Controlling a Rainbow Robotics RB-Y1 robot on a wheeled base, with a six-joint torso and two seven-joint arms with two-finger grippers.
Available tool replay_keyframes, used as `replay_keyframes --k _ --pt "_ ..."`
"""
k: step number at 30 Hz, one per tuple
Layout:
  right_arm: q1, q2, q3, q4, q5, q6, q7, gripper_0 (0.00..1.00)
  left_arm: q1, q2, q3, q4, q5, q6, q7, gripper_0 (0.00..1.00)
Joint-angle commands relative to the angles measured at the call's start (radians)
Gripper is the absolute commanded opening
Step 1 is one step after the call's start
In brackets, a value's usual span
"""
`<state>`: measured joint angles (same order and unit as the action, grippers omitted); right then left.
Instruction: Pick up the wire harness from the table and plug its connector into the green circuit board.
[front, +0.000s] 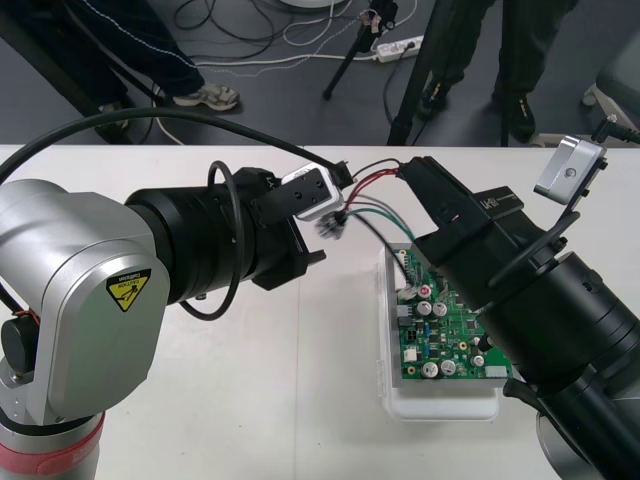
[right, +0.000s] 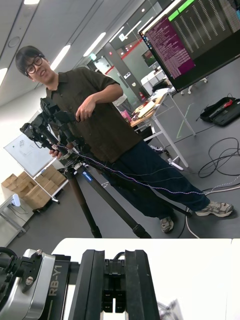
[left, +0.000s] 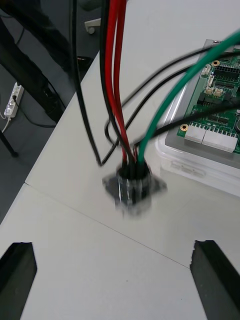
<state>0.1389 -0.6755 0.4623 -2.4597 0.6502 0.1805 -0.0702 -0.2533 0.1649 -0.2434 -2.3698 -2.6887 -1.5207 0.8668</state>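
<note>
Nearest us we see the board (front: 445, 330), with nothing plugged in yet. Just past its far end the right gripper (front: 415, 178) is clamped on the lifted harness (left: 116, 75) (pickup done, plugging left). Its socket (left: 134, 187) dangles before the left gripper (left: 114, 252), whose fingers (left: 17, 280) are wide apart.

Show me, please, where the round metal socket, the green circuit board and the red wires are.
Round metal socket (left: 134, 189), left wrist view, on its barrel.
Green circuit board (front: 447, 325), front view, on its middle.
Red wires (left: 117, 70), left wrist view, midway along them.
</note>
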Motion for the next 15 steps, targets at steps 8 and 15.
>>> replay_keyframes --k 8,15 --pt "-0.016 -0.021 -0.050 -0.032 0.012 -0.019 -0.005 0.00 0.012 0.008 0.013 -0.005 -0.002 0.063 0.001 1.00" --pt "0.018 -0.069 -0.154 -0.012 0.014 -0.142 -0.013 0.00 0.012 0.059 0.027 -0.009 0.018 0.073 -0.014 1.00"
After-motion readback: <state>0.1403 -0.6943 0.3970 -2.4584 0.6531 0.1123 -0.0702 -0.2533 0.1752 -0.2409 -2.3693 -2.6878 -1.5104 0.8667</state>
